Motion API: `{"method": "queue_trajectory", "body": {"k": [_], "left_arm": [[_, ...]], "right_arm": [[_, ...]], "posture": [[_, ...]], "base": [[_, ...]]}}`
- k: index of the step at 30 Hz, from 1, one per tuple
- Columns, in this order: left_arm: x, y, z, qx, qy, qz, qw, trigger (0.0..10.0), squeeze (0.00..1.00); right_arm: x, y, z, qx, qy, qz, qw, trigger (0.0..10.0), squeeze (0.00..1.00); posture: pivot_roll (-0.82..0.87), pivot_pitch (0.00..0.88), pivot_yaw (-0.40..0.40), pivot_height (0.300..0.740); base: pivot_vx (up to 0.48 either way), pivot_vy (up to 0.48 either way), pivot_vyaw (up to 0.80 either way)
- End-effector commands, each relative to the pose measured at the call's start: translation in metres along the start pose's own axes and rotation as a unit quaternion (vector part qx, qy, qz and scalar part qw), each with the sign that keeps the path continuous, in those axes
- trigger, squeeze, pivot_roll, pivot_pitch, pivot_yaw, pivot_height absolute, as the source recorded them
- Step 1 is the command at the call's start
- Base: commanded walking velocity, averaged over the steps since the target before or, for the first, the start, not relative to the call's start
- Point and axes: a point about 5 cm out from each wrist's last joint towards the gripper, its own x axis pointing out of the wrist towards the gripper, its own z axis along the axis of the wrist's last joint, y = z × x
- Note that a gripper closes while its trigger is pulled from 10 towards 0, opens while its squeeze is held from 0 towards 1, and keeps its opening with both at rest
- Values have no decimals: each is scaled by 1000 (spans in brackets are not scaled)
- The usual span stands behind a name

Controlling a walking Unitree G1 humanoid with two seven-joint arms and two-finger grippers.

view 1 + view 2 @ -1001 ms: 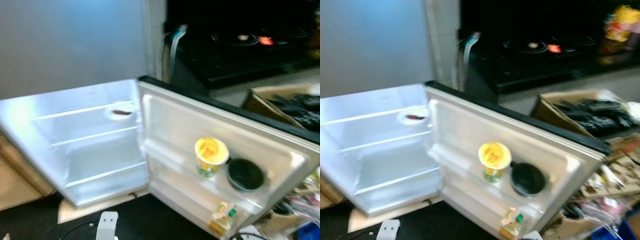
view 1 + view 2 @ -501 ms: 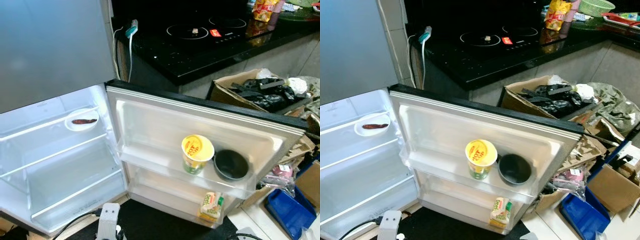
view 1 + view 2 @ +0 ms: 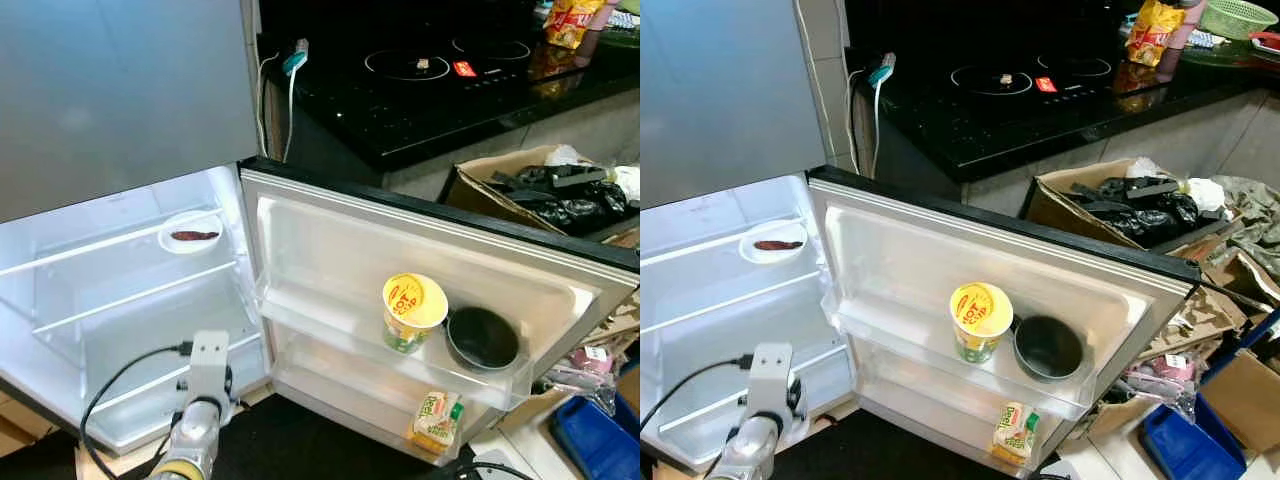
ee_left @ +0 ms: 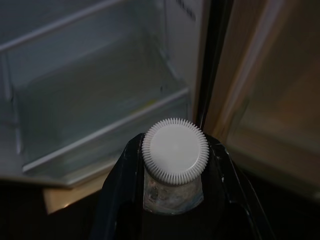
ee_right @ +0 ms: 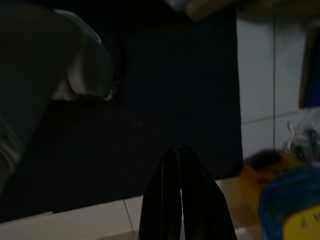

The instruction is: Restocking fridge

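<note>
The left hand (image 4: 172, 200) is closed around a bottle with a ribbed white cap (image 4: 175, 158), holding it low in front of the open fridge (image 3: 130, 300), near the front edge of its lower shelf. The fridge door (image 3: 420, 270) stands wide open; its upper rack carries a yellow-lidded cup (image 3: 413, 312) just beside a black bowl (image 3: 483, 338), and a small carton (image 3: 436, 422) sits in the lower rack. The right hand (image 5: 180, 200) hangs over the floor with its fingers pressed together, empty.

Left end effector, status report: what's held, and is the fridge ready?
Left end effector shut on white-capped bottle, facing the open fridge. Right end effector shut, idle. Door wide open; small plate on upper shelf, lower shelves bare.
</note>
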Motion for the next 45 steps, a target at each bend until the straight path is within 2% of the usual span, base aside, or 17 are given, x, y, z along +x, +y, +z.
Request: {"method": "queue_trajectory", "body": {"k": [1, 6, 7, 13, 19, 25, 28, 32, 39, 41, 44, 45], "left_arm": [[2, -7, 7, -24, -21, -22, 999, 10000, 0], [2, -13, 9, -45, -29, -40, 998, 10000, 0], [2, -13, 8, -60, -28, -43, 997, 10000, 0], [1, -14, 7, -63, -29, -48, 996, 10000, 0], [1, -12, 7, -62, -31, -54, 996, 10000, 0], [3, -13, 15, -66, -47, -64, 995, 10000, 0], [4, -14, 16, -65, -49, -65, 995, 10000, 0], [4, -14, 17, -63, -52, -68, 994, 10000, 0], [3, -14, 15, -60, -51, -70, 994, 10000, 0], [3, -14, 15, -60, -51, -70, 994, 10000, 0], [3, -14, 16, -62, -53, -72, 994, 10000, 0], [3, -14, 16, -62, -53, -72, 994, 10000, 0]], "right_arm": [[1, 3, 4, 17, -14, 13, 1000, 10000, 0], [1, 5, 9, 15, -28, 33, 999, 10000, 0], [1, 6, 11, 17, -31, 44, 998, 10000, 0], [1, 7, 20, 36, -51, 73, 995, 10000, 0], [-1, 3, 42, 44, -100, 113, 988, 10000, 0], [-5, 7, 66, 11, -136, 187, 973, 10000, 0], [-5, 8, 67, 5, -138, 194, 971, 10000, 0], [-9, 11, 83, -25, -161, 234, 958, 10000, 0], [-11, 19, 91, -53, -174, 279, 943, 10000, 0], [-11, 19, 91, -53, -174, 279, 943, 10000, 0], [-14, 25, 97, -72, -184, 312, 929, 10000, 0], [-14, 25, 97, -72, -184, 312, 929, 10000, 0]], "posture": [[-77, 0, -12, 740], [-77, 0, -12, 740], [-78, 0, -10, 740], [-78, 0, -8, 730], [-78, 0, -3, 705], [-76, 0, -1, 680], [-76, 0, -1, 675], [-71, 0, 1, 660], [-69, 0, 0, 640], [-69, 0, 0, 640], [-67, 0, -2, 625], [-67, 0, -2, 625]], "base": [[0, 0, 0], [0, 0, 0], [0, 0, 0], [0, 0, 0], [0, 0, 0], [0, 0, 0], [0, 0, 0], [0, 0, 0], [0, 0, 0], [0, 0, 0], [0, 0, 0], [0, 0, 0]]}}
